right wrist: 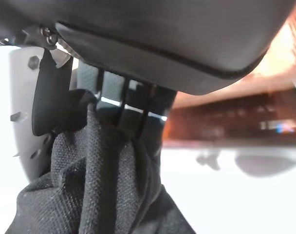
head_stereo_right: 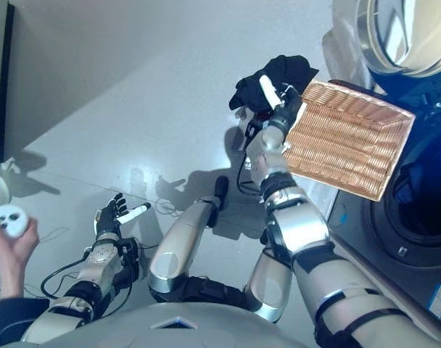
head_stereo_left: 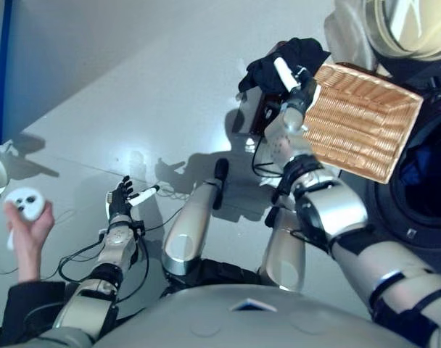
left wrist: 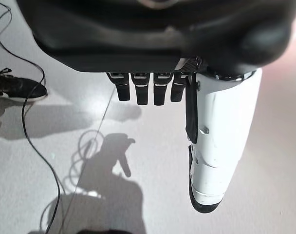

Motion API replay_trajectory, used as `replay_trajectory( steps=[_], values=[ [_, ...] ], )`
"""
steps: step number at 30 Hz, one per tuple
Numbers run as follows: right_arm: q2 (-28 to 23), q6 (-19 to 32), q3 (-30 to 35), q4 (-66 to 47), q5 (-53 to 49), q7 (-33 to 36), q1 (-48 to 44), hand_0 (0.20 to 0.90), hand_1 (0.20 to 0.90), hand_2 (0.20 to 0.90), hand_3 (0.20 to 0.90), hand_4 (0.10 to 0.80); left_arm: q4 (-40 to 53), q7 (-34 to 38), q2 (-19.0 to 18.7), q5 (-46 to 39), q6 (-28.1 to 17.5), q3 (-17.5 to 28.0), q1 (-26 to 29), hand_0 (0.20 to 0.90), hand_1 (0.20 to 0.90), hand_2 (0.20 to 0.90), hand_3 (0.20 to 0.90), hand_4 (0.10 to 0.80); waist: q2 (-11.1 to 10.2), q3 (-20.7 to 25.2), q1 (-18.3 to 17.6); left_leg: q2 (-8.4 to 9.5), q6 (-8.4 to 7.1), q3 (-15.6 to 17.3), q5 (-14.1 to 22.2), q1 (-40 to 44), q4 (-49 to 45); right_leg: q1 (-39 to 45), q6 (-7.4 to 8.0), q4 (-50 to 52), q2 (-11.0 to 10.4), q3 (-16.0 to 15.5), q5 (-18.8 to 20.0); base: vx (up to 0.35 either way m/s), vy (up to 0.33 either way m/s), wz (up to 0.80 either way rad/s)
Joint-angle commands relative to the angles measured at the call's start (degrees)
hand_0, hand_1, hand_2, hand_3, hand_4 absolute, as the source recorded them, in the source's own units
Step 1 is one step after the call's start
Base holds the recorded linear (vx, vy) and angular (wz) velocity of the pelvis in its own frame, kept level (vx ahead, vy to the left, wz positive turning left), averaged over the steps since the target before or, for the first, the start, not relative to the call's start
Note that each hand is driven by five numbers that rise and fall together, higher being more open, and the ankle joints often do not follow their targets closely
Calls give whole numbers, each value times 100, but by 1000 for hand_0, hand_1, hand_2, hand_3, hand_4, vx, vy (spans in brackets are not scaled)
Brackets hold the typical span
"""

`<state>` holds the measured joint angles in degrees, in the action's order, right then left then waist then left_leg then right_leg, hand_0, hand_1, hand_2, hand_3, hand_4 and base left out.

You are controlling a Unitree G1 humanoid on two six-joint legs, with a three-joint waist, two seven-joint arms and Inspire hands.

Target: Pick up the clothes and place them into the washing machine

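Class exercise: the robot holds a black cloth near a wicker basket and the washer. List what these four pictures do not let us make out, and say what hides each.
- Washer drum: the basket covers part of its opening in both eye views; its contents are too dark to tell.
- Black cloth: cut off by the right wrist view's edge; in the eye views the right hand hides its lower part.
- Left hand, open, idle: small in the eye views.
- White object in a person's hand: too small to identify.

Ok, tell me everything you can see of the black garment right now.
The black garment is a dark, coarse-woven cloth, bunched into a crumpled lump. The right robot hand has it gripped, fingers curled into its folds, lifted clear of the floor beside the wicker basket. It hangs loosely from the grip; nothing else visibly touches it.
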<state>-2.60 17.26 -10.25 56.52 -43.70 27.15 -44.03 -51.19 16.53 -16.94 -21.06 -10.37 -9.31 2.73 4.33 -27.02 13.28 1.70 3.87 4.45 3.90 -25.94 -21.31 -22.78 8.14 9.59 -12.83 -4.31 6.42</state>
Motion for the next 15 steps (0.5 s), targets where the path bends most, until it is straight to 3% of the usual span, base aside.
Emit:
replay_trajectory(
  steps=[1, 8, 15],
  values=[
    [260, 348, -423, -830, -356, -1062, 617, 200, 200, 200, 200, 300, -299, 55, -87, -114, -129, 274, -231, 900, 900, 900, 900, 800, 68, 156, 99, -24, -453, -73, -786, 84, 1027, 226, -69, 414, 24, -145, -375, 77, -19, -8],
    [-293, 36, -943, -1091, 35, -1857, 1818, 200, 200, 200, 200, 300, -516, -222, 27, -146, -232, 481, -262, 900, 900, 900, 900, 800, 25, 215, -153, -73, -492, -36, -831, 360, 1198, 431, -40, 242, 44, -113, -348, 40, -9, -3],
    [-781, -126, -966, -1036, 463, -2166, 2069, 200, 200, 200, 200, 300, -879, -380, 139, -60, -221, 533, -194, 900, 900, 900, 900, 800, -19, 215, -365, -115, -507, 36, -791, 479, 1162, 500, -26, 225, 80, -4, -340, 22, -15, -14]
  ],
)
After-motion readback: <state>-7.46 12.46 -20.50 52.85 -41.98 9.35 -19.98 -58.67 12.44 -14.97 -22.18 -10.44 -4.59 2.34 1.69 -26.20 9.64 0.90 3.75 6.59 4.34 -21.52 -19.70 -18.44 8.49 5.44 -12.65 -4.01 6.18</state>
